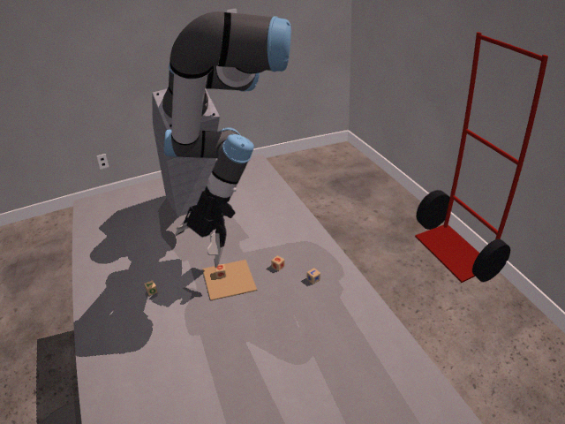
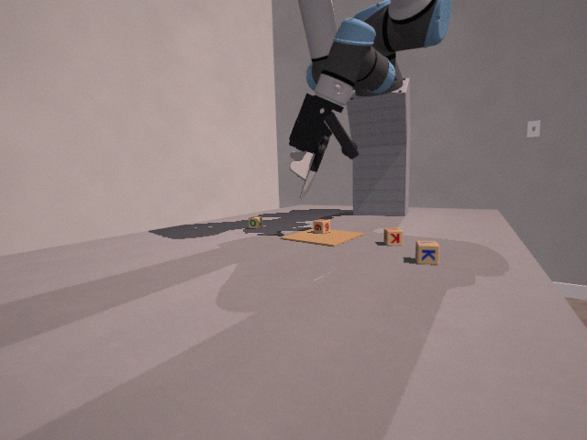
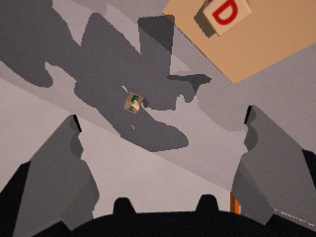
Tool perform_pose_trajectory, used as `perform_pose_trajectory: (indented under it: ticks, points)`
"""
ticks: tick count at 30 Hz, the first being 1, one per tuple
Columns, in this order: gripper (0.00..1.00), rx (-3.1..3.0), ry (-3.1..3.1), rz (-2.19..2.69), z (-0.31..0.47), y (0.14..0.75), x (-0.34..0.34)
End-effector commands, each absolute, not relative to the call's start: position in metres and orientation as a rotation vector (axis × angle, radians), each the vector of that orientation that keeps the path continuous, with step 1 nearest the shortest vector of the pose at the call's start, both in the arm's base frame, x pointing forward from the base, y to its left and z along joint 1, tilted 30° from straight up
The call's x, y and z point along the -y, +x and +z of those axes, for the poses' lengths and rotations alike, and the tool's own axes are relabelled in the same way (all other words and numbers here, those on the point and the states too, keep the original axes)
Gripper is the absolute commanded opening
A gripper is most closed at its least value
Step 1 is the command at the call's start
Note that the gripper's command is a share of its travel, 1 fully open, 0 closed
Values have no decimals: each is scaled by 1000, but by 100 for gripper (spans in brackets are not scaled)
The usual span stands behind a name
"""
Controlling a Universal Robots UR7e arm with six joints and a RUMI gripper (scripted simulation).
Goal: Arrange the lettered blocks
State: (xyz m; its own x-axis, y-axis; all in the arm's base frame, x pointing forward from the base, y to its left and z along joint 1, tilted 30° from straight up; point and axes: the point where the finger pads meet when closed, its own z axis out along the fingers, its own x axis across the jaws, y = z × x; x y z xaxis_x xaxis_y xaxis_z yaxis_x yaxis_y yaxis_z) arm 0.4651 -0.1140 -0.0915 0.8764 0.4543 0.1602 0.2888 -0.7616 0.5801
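A tan mat (image 1: 229, 279) lies on the grey table top. A block with a red D on top (image 1: 220, 270) sits on the mat's corner nearest the robot base; it also shows in the wrist view (image 3: 224, 15) and in the exterior view (image 2: 321, 225). A red-lettered block (image 1: 277, 262) and a blue-lettered block (image 1: 312, 275) sit off the mat to its right. A green-lettered block (image 1: 150, 287) sits off the mat to its left, in shadow, and also shows in the wrist view (image 3: 133, 103). My gripper (image 1: 200, 239) is open and empty, hanging above the table just behind the D block.
The robot's grey pedestal (image 1: 182, 159) stands behind the mat. A red hand truck (image 1: 474, 182) leans on the right wall, off the table. The red-lettered block (image 2: 393, 236) and the blue-lettered block (image 2: 426, 251) both show a K on their sides.
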Motion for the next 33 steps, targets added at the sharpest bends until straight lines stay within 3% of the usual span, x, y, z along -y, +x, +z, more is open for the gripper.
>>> perform_pose_trajectory:
  ticks: [1,33]
  points:
    - [100,-364,2531,442,-93,465,117]
    - [100,553,2601,693,-91,472,141]
